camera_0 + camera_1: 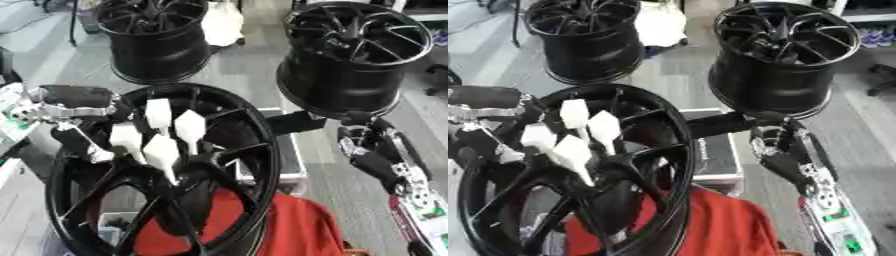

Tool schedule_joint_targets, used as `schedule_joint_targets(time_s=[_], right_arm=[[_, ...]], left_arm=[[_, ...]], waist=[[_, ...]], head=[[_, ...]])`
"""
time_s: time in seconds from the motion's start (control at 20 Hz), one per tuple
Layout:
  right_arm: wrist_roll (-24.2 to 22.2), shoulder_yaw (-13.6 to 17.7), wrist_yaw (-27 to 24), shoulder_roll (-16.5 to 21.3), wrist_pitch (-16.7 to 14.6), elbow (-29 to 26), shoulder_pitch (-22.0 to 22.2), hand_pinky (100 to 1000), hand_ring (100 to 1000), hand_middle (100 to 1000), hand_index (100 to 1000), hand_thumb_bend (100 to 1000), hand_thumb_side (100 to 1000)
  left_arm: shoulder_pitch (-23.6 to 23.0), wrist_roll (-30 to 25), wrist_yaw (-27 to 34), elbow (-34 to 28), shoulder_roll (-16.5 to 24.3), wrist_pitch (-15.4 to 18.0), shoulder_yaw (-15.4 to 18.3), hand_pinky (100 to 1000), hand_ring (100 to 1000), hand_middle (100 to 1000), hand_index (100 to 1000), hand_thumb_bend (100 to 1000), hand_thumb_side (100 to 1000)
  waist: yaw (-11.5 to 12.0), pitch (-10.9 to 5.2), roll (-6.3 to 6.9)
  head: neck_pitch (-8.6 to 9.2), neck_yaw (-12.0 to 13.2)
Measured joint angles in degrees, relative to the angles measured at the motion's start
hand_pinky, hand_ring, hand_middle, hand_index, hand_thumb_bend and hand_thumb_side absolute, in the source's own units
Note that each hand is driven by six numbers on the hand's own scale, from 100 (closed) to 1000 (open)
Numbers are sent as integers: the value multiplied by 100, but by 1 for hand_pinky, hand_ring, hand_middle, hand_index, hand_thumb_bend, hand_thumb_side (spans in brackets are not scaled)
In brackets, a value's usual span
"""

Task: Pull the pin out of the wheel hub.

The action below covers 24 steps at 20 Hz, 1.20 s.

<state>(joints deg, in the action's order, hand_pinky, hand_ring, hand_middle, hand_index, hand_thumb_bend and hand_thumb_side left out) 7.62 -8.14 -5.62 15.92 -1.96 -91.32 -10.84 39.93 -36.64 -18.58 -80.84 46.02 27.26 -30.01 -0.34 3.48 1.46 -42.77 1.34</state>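
A large black wheel hub (pixel 254 150) stands tilted in the foreground, its spokes meeting at the centre (pixel 188 172). My left hand (pixel 162 132) comes in from the left over the rim. Its white-padded fingers (pixel 188 127) slant in toward the hub centre. The pin itself is hidden among the fingers and spokes. My right hand (pixel 776 150) is dark and sits just right of the hub. Its fingers (pixel 719 125) stand open to the right of the rim and do not touch it.
Two more black wheels stand at the back, one on the left (pixel 153 40) and one on the right (pixel 354 55). A red cloth (pixel 297 225) lies under the front hub. A dark flat case (pixel 715 155) sits between the hub and my right arm.
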Motion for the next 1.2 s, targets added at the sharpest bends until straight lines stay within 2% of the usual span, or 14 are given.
schedule_joint_targets(time_s=[0.15,0.5,0.65,0.9,1.05,1.2], right_arm=[[1,1,0,0,-1,0,0,620,620,667,773,175,125],[8,6,0,1,-1,1,15,620,621,668,773,173,127],[14,18,0,2,2,1,26,620,621,667,773,168,126],[47,40,1,5,-2,3,32,621,621,668,774,168,127],[57,61,1,5,-7,3,33,621,622,668,774,168,127],[65,74,1,5,-12,3,35,621,622,668,774,167,127]], left_arm=[[59,-69,289,-109,31,-69,209,469,463,473,673,100,153],[140,-309,1009,-501,636,-309,1322,477,463,471,677,100,122],[-169,-398,1206,-593,938,-398,1747,485,468,478,682,100,132],[-1077,-523,1111,-491,1362,-523,2359,494,473,486,690,100,145],[-1558,-604,781,-77,1402,-604,2674,518,487,505,705,100,152],[-1827,-583,139,587,1337,-583,2884,563,517,540,737,100,161]], waist=[[19,5,-11],[103,-24,12],[124,-27,12],[191,-27,4],[213,-27,-7],[219,-27,-29]], head=[[0,0],[0,-15],[0,-46],[0,-76],[1,-102],[1,-106]])
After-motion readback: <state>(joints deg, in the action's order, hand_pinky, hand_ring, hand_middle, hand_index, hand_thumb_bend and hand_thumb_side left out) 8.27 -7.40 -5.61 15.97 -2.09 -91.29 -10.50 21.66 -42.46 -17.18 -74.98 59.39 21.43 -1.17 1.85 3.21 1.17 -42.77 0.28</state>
